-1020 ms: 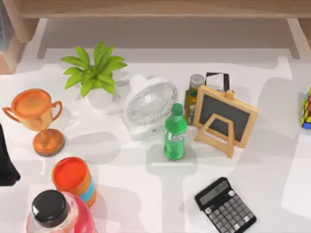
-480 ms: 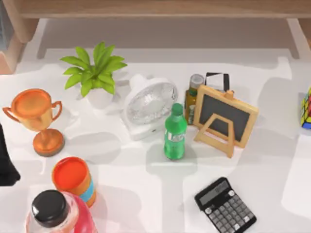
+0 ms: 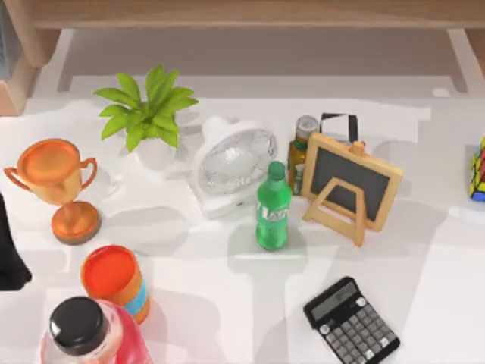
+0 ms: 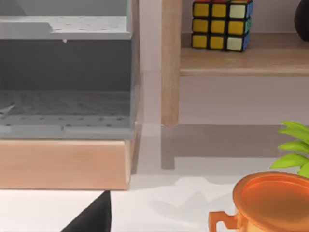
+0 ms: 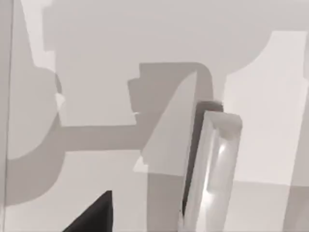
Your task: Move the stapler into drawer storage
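The stapler (image 5: 212, 169), a narrow light-grey rounded bar with a dark line along one side, lies on the white table in the right wrist view. A dark part of my right gripper (image 5: 94, 215) shows at that view's edge, apart from the stapler. The grey drawer unit (image 4: 65, 101) on a wooden base stands ahead in the left wrist view, with a dark part of my left gripper (image 4: 91, 217) below it. My left arm (image 3: 9, 250) sits at the table's left edge in the top view.
On the table stand an orange trophy (image 3: 57, 182), a plant (image 3: 148, 106), a white fan (image 3: 231, 163), a green bottle (image 3: 273, 208), a small chalkboard (image 3: 350, 186), a calculator (image 3: 351, 322), an orange cup (image 3: 114, 280) and a pink bottle (image 3: 87, 334). A puzzle cube (image 4: 221, 24) rests on the wooden shelf.
Shadows over the right side of the table have shifted. The objects in the top view and my left arm stand as before.
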Motion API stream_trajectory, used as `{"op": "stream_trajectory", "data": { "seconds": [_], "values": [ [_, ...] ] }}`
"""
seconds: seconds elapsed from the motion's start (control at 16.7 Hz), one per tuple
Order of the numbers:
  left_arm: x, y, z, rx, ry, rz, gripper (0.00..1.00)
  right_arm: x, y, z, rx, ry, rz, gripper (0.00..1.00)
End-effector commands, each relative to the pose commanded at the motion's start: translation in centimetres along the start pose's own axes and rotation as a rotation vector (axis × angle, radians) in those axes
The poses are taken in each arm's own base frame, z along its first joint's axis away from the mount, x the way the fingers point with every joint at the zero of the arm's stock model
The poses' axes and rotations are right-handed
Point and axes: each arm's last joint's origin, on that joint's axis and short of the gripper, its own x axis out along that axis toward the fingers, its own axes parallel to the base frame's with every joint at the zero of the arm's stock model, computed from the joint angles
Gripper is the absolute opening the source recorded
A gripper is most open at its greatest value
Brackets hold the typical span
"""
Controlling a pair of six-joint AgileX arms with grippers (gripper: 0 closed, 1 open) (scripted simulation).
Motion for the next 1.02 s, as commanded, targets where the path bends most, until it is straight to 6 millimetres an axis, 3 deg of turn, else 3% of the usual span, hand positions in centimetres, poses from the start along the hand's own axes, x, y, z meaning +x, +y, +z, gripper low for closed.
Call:
{"op": "stream_trajectory", "data": {
  "seconds": [0.24, 0.54, 0.78, 1.02],
  "values": [
    [0.0, 0.0, 0.0, 0.0, 0.0, 0.0, 1.0, -3.9, -2.6, -1.4, -0.107, -0.264, -0.105, 1.0],
    [0.0, 0.0, 0.0, 0.0, 0.0, 0.0, 1.0, -6.2, -8.5, -6.3, -0.246, -0.551, -0.371, 1.0],
    [0.0, 0.0, 0.0, 0.0, 0.0, 0.0, 1.0, -5.4, -12.0, -12.2, -0.387, -0.685, -0.64, 1.0],
    [0.0, 0.0, 0.0, 0.0, 0.0, 0.0, 1.0, -2.4, -12.3, -18.4, -0.558, -0.735, -0.869, 1.0]
  ]
}}
